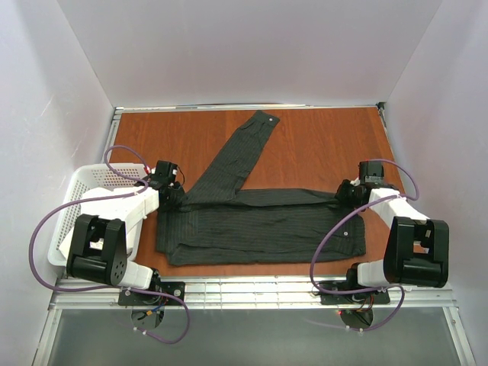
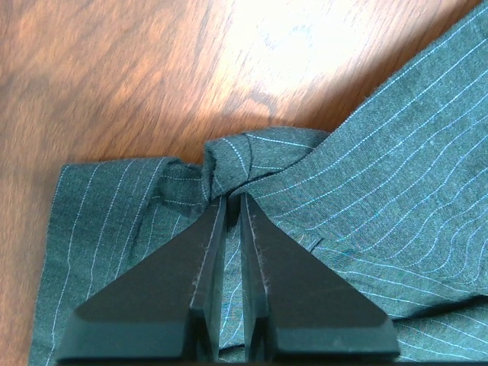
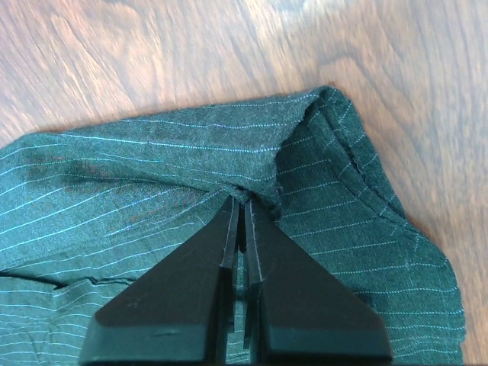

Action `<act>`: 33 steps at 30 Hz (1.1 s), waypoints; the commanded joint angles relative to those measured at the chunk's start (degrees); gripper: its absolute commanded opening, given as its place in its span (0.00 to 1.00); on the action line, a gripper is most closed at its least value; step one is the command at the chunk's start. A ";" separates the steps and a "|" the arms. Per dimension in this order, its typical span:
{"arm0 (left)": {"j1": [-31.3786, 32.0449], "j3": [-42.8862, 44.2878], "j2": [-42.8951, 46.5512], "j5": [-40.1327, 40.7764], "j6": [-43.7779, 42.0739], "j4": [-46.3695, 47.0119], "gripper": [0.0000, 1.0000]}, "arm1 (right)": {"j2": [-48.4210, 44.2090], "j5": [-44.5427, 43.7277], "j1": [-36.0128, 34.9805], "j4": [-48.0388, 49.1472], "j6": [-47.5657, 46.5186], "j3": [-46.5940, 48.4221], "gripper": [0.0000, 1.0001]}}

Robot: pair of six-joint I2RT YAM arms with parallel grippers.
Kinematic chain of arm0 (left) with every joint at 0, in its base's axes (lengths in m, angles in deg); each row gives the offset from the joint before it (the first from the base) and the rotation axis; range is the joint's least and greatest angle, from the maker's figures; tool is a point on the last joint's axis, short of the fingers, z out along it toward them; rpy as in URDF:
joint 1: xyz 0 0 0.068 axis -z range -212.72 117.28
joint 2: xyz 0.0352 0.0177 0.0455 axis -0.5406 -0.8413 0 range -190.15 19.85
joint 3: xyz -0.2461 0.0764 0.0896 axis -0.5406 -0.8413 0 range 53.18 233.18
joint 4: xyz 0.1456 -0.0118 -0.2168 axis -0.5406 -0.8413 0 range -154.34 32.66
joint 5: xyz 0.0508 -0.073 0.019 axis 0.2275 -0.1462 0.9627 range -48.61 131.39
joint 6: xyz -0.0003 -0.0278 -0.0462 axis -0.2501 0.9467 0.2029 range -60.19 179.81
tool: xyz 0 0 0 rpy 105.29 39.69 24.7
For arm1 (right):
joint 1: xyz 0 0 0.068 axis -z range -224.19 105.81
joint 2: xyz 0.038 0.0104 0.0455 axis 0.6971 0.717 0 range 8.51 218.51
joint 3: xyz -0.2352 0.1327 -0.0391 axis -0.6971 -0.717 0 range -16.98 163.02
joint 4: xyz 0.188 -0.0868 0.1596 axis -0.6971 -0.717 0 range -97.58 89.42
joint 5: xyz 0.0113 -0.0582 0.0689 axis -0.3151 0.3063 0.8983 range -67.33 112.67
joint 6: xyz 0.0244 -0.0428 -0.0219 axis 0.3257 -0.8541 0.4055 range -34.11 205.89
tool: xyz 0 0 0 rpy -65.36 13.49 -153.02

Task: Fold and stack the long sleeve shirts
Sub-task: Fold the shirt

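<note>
One long sleeve shirt (image 1: 259,225), dark charcoal with fine pale pinstripes, lies folded into a wide band across the brown table. One of its sleeves (image 1: 242,152) runs diagonally toward the back. My left gripper (image 1: 174,200) is at the shirt's left end. In the left wrist view, this gripper (image 2: 232,200) has a small bunch of the shirt (image 2: 396,191) pinched at its tips, with only a narrow gap between the jaws. My right gripper (image 1: 345,194) is at the right end. In the right wrist view, the right gripper (image 3: 242,202) is shut on a fold of the shirt (image 3: 152,175).
A white slatted basket (image 1: 76,198) stands at the table's left edge beside the left arm. White walls enclose the table on three sides. Bare wood (image 1: 328,145) shows behind the shirt.
</note>
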 commanded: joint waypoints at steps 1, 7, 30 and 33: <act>0.01 -0.77 2.59 2.09 0.91 -0.83 0.08 | -2.97 -2.46 0.41 0.57 -0.90 0.09 0.01; 0.10 -1.03 1.63 2.09 1.09 -0.65 0.06 | -5.26 -0.45 0.41 1.62 -5.20 5.70 0.01; 0.10 2.30 0.13 1.22 0.12 1.10 0.01 | 10.47 -5.45 0.14 8.66 -15.58 18.79 0.38; 0.10 3.89 -1.18 0.60 -0.76 1.63 0.01 | 10.65 -4.05 0.14 6.02 -16.19 20.21 0.38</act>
